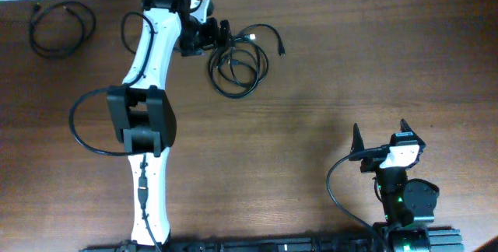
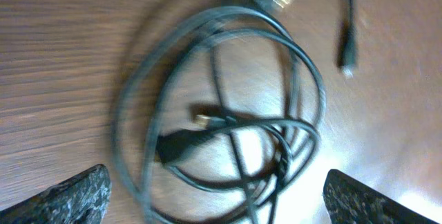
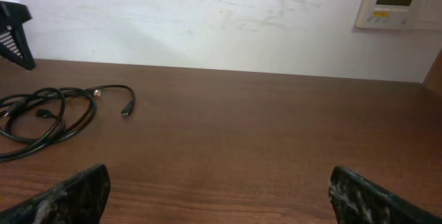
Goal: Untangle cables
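A robot lab or office-like room: white robot arms [image 1: 152,73] stand on a dark wood-grain surface [image 3: 276,127]; beyond the right gripper [image 3: 219,195] rises a scuffed white wall [image 3: 207,16] with a thermostat-like panel [image 3: 397,1].

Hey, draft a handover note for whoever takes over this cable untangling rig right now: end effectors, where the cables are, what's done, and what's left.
Left end effector: open, holding nothing, hovering right over the tangled bundle.
Right end effector: open and empty, parked near its base, far from any cable.
Cables: one single loop lies apart at the far left in the overhead view. The rest are tangled together under the left end effector.
Done: one cable lies separate.
Left: pull the bundle apart into separate cables.
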Controlling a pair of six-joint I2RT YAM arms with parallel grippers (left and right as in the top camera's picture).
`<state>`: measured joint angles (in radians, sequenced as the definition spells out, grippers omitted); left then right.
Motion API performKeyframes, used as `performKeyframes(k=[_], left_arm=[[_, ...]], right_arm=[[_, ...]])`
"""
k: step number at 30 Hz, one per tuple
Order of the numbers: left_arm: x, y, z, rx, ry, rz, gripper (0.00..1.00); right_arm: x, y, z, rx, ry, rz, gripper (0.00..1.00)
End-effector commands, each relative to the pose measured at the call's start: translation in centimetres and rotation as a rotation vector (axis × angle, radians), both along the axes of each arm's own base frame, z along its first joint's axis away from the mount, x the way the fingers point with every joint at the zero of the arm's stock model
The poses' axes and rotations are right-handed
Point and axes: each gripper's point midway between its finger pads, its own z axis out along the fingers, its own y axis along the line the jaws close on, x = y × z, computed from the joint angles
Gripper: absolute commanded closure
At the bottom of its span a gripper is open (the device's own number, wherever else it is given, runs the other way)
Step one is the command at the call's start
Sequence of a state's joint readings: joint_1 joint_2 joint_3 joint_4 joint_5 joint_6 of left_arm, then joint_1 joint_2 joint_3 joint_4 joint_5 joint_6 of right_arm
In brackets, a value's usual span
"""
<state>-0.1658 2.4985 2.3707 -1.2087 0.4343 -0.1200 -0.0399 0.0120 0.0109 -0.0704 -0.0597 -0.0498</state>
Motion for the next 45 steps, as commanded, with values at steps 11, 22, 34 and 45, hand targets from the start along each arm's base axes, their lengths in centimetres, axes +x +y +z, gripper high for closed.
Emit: performKeyframes(k=[11, 22, 34, 45], left_arm=[[-1.6, -4.6, -0.3, 0.071, -0.069, -0.212, 0.01], [-1.6, -3.2, -1.3, 0.226, -0.042, -0.103, 0.09], [-4.0, -3.1, -1.9, 0.246, 0.068, -0.083, 0.5], [-5.3, -3.4, -3.8, 0.259, 0.139, -0.057, 0.82]], right_arm=[[0.0, 0.0, -0.3, 0.001, 0.005, -0.002, 0.02], [0.0, 0.0, -0.3, 0.001, 0.006, -0.002, 0.02], [0.0, 0.0, -0.3, 0.001, 0.006, -0.002, 0.02], [0.0, 0.0, -0.3, 0.001, 0.006, -0.002, 0.02]])
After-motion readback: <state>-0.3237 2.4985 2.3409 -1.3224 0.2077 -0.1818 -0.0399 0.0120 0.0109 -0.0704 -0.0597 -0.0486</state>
